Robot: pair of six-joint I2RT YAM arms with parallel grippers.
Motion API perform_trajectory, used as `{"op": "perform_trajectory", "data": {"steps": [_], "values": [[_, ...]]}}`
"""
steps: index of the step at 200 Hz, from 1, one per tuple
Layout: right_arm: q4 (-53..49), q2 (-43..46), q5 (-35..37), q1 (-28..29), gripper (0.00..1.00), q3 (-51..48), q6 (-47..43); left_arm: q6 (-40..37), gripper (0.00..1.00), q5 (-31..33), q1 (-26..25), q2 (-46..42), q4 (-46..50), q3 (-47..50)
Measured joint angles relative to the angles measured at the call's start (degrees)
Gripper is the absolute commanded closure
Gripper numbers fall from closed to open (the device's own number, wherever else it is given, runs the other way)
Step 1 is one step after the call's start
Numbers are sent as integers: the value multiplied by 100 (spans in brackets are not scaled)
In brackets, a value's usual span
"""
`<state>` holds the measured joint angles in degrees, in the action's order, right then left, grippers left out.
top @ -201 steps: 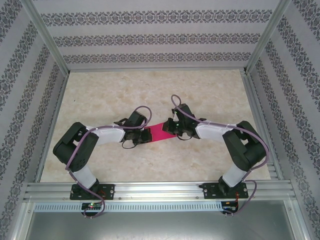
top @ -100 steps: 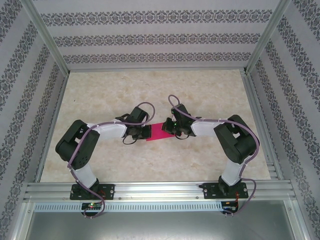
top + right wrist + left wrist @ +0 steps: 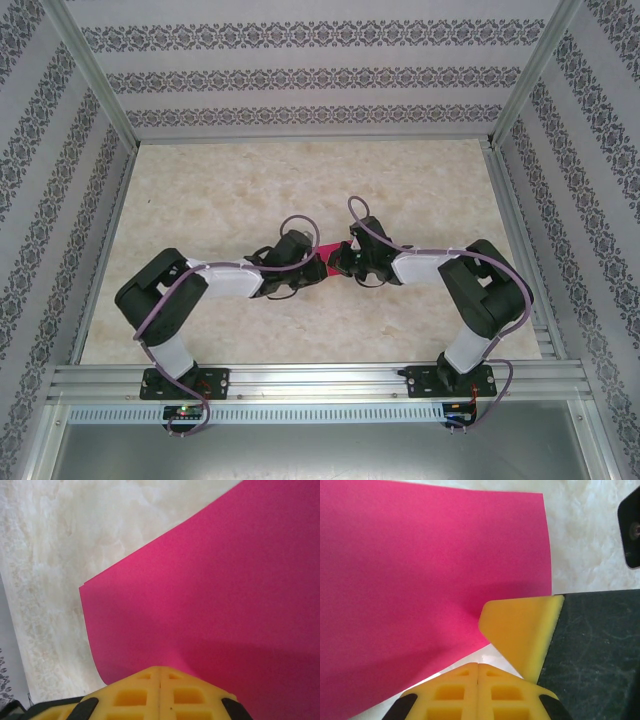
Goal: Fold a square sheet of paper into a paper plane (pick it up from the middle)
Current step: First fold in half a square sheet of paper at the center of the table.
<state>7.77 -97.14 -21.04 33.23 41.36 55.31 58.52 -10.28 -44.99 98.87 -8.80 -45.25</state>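
The square sheet of paper [image 3: 430,570] is plain magenta and lies bowed at the table's middle, mostly hidden under both grippers [image 3: 324,257]. My right gripper [image 3: 160,669] is shut with the sheet's [image 3: 210,580] near edge running into its tips, a ridge rising from them. In the left wrist view a yellow fingertip [image 3: 520,630] of the right gripper meets the paper's edge. My left gripper [image 3: 478,666] is shut, its tips just off that edge with bare table between. From above, the left gripper [image 3: 317,269] and right gripper [image 3: 337,265] almost touch.
The beige marbled tabletop [image 3: 300,190] is walled by patterned panels and aluminium posts. A metal rail [image 3: 320,380] carrying both arm bases runs along the near edge.
The left gripper has closed in on the right one over the paper, moving right. The pink strip showing between them has shrunk to a sliver.
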Motion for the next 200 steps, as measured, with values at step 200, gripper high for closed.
{"op": "perform_trajectory", "data": {"steps": [200], "values": [[374, -201, -256, -254, 100, -365, 472, 1427, 100, 1071, -127, 203, -708, 452]]}}
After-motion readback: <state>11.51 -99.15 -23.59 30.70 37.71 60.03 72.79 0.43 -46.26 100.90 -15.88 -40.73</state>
